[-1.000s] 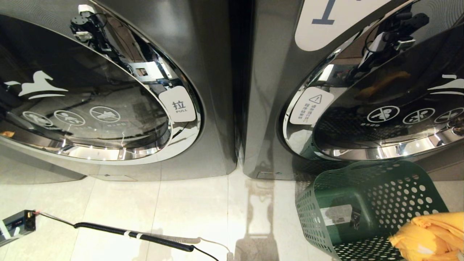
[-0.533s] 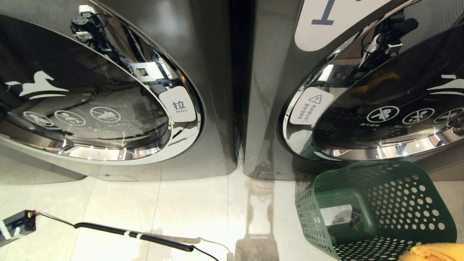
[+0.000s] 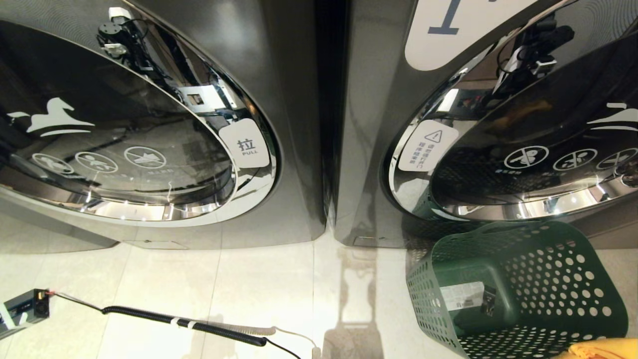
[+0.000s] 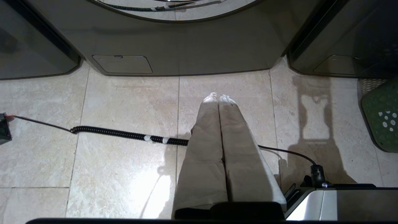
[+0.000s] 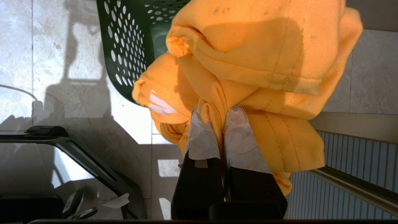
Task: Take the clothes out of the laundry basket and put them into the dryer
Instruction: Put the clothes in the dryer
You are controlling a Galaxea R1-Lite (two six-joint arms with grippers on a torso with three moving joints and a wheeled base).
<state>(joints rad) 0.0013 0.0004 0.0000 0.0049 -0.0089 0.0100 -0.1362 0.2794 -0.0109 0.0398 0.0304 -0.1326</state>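
A green perforated laundry basket (image 3: 513, 279) stands on the floor against the right-hand dryer (image 3: 498, 114), whose round door is closed. My right gripper (image 5: 219, 112) is shut on a bunched orange garment (image 5: 258, 56) that hangs just outside the basket's near rim (image 5: 124, 46). Only a sliver of that orange garment (image 3: 598, 349) shows at the bottom right of the head view. My left gripper (image 4: 218, 97) is shut and empty, hanging over the tiled floor in front of the left machine.
A second machine (image 3: 139, 124) with a "PULL" tab (image 3: 245, 145) stands on the left, door closed. A black coiled cable (image 3: 184, 324) runs across the floor to a small box (image 3: 25, 309). A dark frame (image 5: 77, 155) sits near my right gripper.
The orange garment has dropped toward the bottom edge of the head view, leaving the basket's inside visible. The left arm is still.
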